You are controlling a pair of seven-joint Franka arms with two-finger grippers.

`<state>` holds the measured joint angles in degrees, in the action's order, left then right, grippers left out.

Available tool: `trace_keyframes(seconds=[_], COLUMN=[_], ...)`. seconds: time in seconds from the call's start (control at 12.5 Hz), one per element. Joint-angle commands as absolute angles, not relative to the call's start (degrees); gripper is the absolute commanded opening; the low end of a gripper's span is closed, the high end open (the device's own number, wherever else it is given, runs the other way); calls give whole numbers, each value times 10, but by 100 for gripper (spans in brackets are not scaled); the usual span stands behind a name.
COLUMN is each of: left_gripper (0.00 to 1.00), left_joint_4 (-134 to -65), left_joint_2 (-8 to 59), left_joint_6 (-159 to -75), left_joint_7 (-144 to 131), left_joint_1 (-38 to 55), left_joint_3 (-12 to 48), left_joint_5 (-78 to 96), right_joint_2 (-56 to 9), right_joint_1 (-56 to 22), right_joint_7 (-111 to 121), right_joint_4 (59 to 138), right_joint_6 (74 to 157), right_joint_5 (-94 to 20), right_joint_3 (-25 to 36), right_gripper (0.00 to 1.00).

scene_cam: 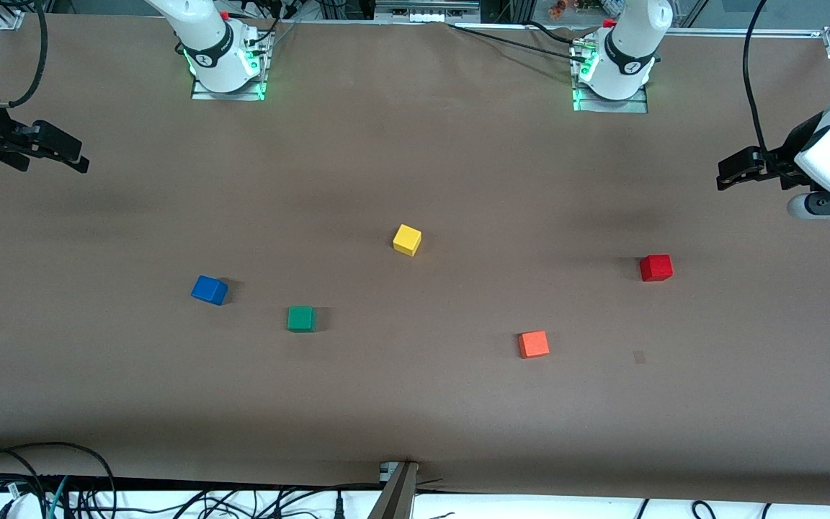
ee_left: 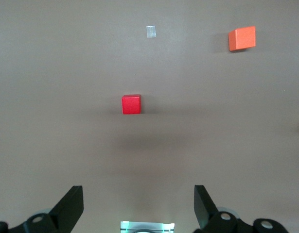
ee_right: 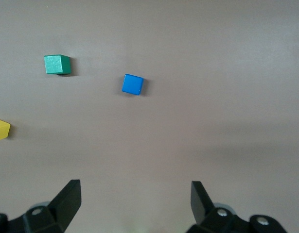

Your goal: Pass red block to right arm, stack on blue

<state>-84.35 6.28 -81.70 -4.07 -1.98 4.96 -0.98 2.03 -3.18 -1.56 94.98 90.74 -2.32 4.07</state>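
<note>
The red block (scene_cam: 656, 267) sits on the brown table toward the left arm's end; it also shows in the left wrist view (ee_left: 131, 104). The blue cube (scene_cam: 209, 290) sits toward the right arm's end and shows in the right wrist view (ee_right: 132, 84). My left gripper (scene_cam: 726, 175) hangs open and empty above the table edge at its own end, apart from the red block; its jaws stand wide in the left wrist view (ee_left: 138, 194). My right gripper (scene_cam: 78, 160) hangs open and empty at its own end, apart from the blue cube, with its jaws wide (ee_right: 135, 189).
A green cube (scene_cam: 301, 318) lies beside the blue one. A yellow cube (scene_cam: 407, 239) lies mid-table. An orange cube (scene_cam: 534, 344) lies nearer the front camera than the red block. A small tape patch (scene_cam: 639, 357) is on the table. Cables run along the table's front edge.
</note>
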Motion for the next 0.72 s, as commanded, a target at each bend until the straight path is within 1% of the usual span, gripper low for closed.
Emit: trace_keyframes(seconds=[0.0, 0.16, 0.64], left_gripper=[100, 100, 100], left_joint_4=[-879, -859, -860], left_joint_2=[41, 53, 53], left_joint_6=[-819, -819, -817], left_joint_7=[-41, -41, -43], left_joint_1=[-18, -18, -18], left_joint_3=[46, 43, 44], left_joint_5=[-3, -3, -4], right_joint_2=[16, 16, 16], right_joint_1=[-36, -36, -36], right_joint_7=[-14, -14, -14], right_joint_4=[938, 938, 938], right_joint_6=[901, 902, 901], right_joint_5=[-17, -17, -17], right_joint_3=[44, 44, 44], right_gripper=[100, 100, 100])
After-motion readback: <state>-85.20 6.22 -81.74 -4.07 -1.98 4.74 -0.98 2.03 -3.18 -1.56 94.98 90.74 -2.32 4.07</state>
